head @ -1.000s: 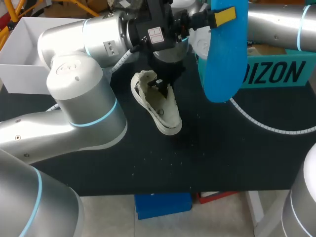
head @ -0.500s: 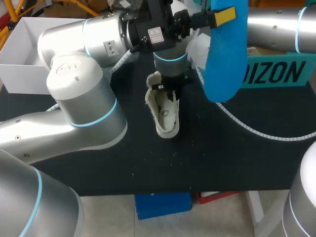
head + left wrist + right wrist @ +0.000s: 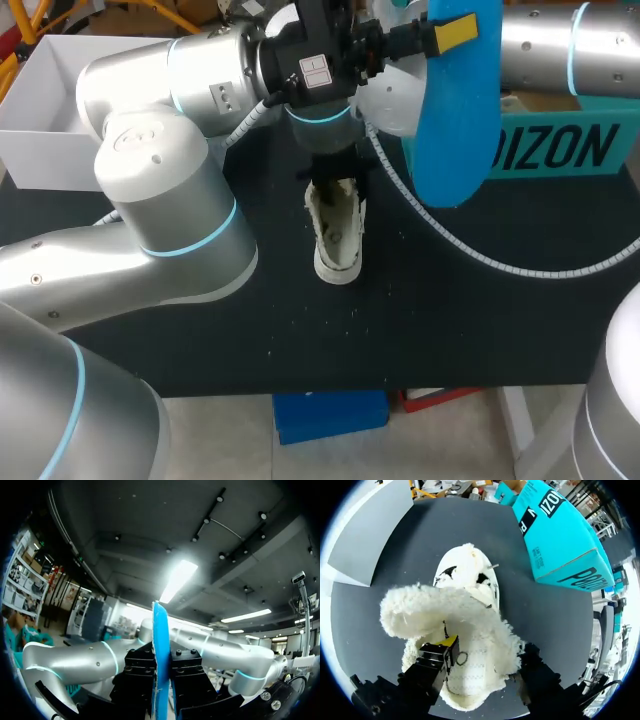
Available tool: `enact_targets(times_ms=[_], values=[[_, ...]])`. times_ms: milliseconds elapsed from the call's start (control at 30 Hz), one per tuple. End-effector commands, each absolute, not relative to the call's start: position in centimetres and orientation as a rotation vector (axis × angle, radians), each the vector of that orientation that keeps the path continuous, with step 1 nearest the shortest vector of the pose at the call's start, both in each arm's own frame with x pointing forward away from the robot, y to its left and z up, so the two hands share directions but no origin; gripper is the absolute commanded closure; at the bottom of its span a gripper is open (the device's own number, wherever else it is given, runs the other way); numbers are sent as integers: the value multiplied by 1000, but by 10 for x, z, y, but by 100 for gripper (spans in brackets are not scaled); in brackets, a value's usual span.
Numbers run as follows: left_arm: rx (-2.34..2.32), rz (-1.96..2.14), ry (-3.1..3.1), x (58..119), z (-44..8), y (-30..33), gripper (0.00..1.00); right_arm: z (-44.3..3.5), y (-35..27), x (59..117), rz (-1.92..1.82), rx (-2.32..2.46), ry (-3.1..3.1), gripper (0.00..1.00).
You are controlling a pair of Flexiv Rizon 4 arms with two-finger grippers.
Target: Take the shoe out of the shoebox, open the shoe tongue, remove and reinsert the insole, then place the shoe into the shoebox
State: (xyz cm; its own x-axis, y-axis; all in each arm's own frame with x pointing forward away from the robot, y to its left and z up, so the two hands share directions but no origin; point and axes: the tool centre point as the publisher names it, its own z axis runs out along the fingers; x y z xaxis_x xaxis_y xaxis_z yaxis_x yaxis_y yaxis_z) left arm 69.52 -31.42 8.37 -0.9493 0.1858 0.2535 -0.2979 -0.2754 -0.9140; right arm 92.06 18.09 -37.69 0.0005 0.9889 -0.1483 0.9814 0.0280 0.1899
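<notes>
Shoe (image 3: 336, 235), being released by right claw (image 3: 487, 647), stands on table (image 3: 450, 320) well apart from its edges; left claw (image 3: 161, 685) grips insole (image 3: 455, 120).

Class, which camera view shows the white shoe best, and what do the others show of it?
The right wrist view: the shoe fills it, fleecy lining and tongue plain. The head view shows the shoe small on the table, one end under the right arm. The left wrist view shows none of it, only the blue insole edge-on.
</notes>
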Motion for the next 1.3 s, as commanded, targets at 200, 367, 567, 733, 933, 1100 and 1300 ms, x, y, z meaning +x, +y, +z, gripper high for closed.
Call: enact_targets(times_ms=[200,367,567,733,933,1100,1300], values=[[143,2291,-1673,694,84,-316,100,-320,168,902,610,2151,2330,0],[143,2291,-1673,694,84,-316,100,-297,180,892,957,2067,2605,0],[143,2291,-1673,694,84,-316,100,-281,185,885,1132,1923,2776,0],[143,2291,-1673,694,84,-316,100,-281,185,885,1132,1923,2776,0],[143,2291,-1673,694,84,-316,100,-281,185,885,1132,1923,2776,0],[143,2291,-1673,694,84,-316,100,-275,174,887,1260,2029,2713,0],[143,2291,-1673,694,84,-316,100,-266,168,888,1405,2112,2631,0]])
